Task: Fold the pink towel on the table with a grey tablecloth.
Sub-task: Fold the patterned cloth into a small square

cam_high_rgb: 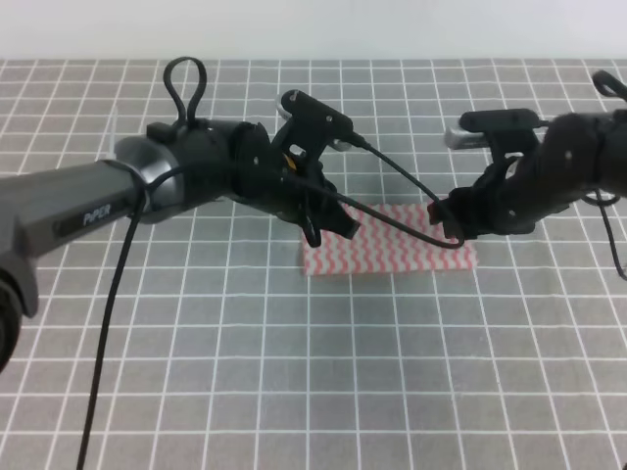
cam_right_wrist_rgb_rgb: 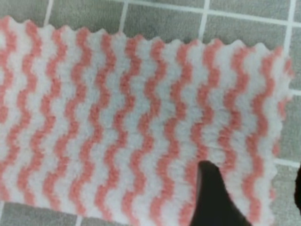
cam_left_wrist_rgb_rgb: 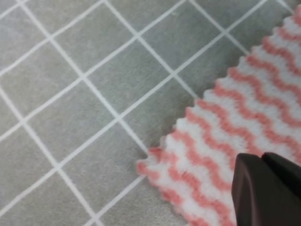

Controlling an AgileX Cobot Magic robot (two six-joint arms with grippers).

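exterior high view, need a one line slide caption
Both hands, left hand and right hand, low over opposite ends of the pink towel on the grey gridded tablecloth.

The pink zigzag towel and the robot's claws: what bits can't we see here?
- High view: the left gripper and right gripper cover parts of the pink-and-white zigzag striped towel; whether their jaws are open is unclear.
- Left wrist view: only two dark fingertips show, cut off by the edge.
- Right wrist view: the towel's left side runs off-frame.
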